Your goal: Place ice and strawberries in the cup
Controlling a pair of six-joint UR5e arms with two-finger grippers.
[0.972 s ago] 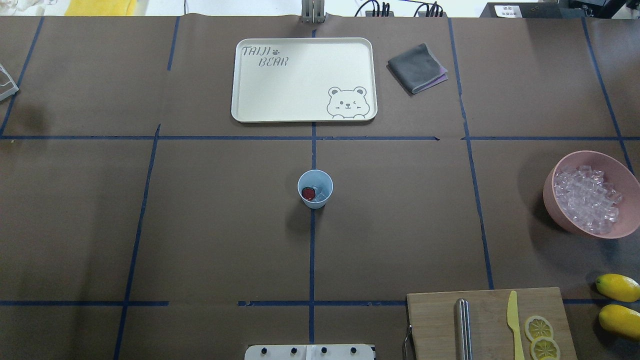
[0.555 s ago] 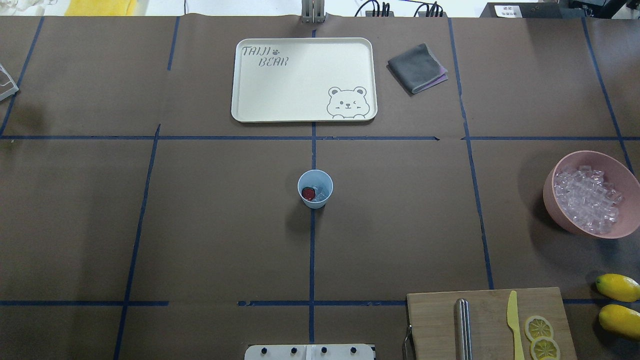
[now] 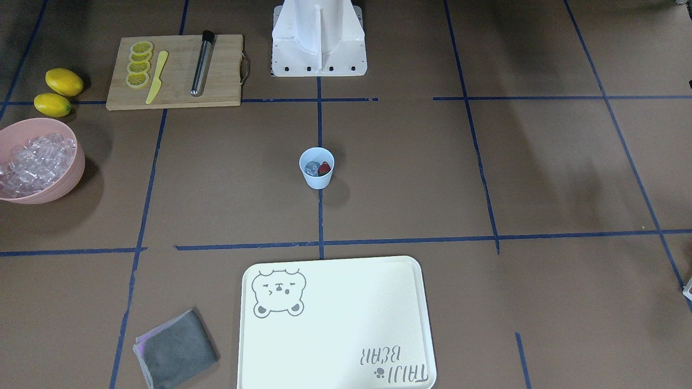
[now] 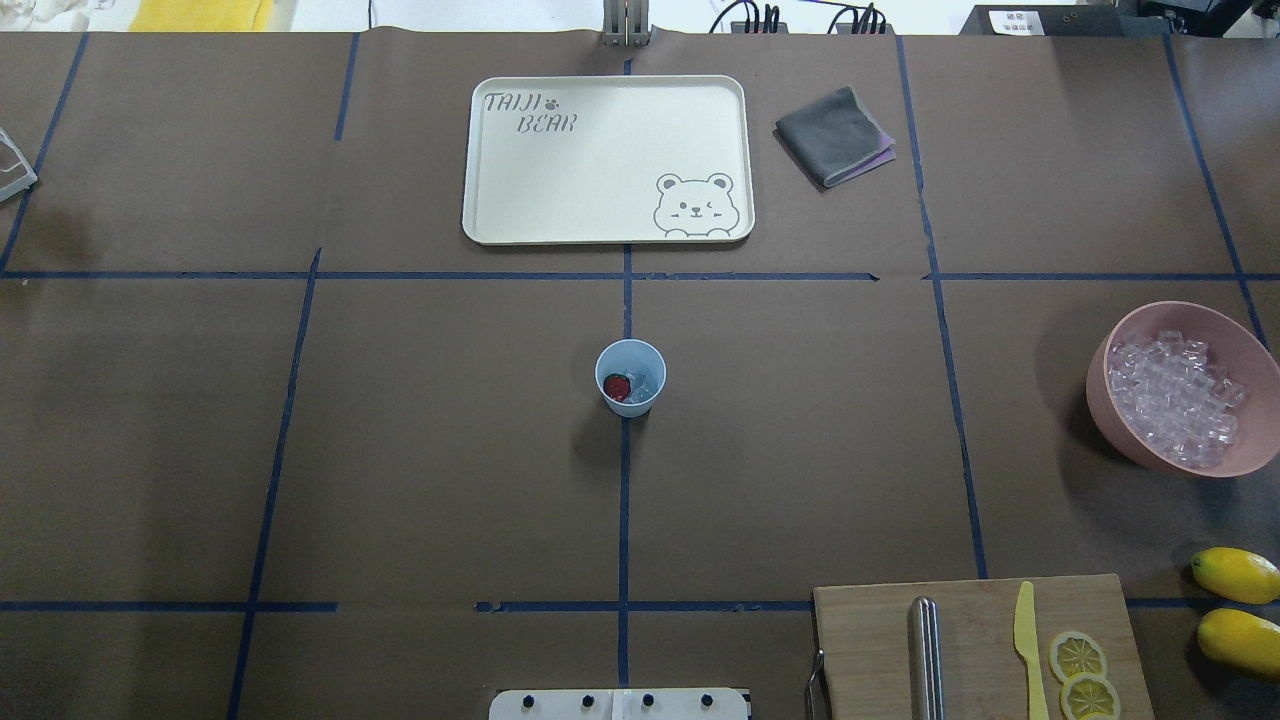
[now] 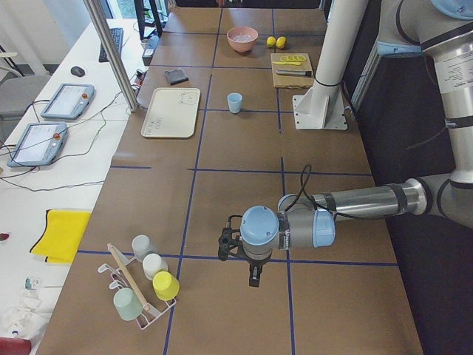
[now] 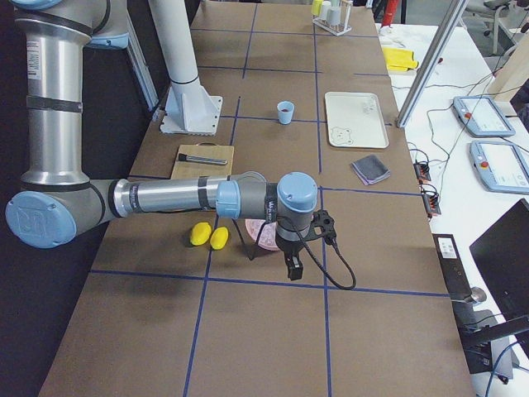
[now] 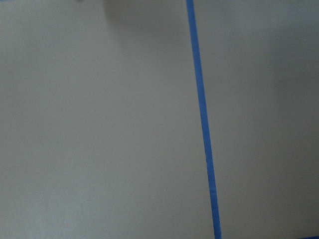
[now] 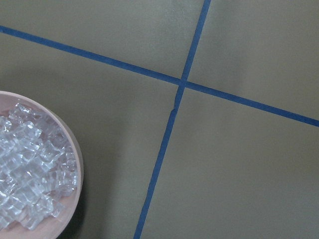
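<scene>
Well, in the overhead view the brown worktop (image 4: 400, 450) has blue tape lines on it. At the upper middle lies a pale tray (image 4: 478, 160) with a bear drawn on it. Below it, in the middle of the frame, the little blue cup (image 4: 630, 400) stands upright on a tape line. Inside the cup the red strawberry (image 4: 617, 386) lies on the left. On the right is a clear bit that looks like ice (image 4: 643, 386), though it is small and hard to make out. At the upper right of the tray a grey cloth (image 4: 832, 135) lies folded. At the bottom right is a wooden board (image 4: 870, 640) with a metal stick (image 4: 927, 655), a yellow knife (image 4: 1027, 640) and lemon slices (image 4: 1078, 657) on it. At the right edge a pink bowl (image 4: 1105, 400) holds a pile of ice (image 4: 1175, 400), and two lemons (image 4: 1235, 575) lie below it.

In the exterior left view, the left claw (image 5: 253, 279) points down over bare worktop at the bottom middle, well apart from the cup. I cannot tell if it is spread or pinched. In the exterior right view, the right claw (image 6: 293, 268) points down near the pink bowl, in the middle of the frame. I cannot tell its state either.
</scene>
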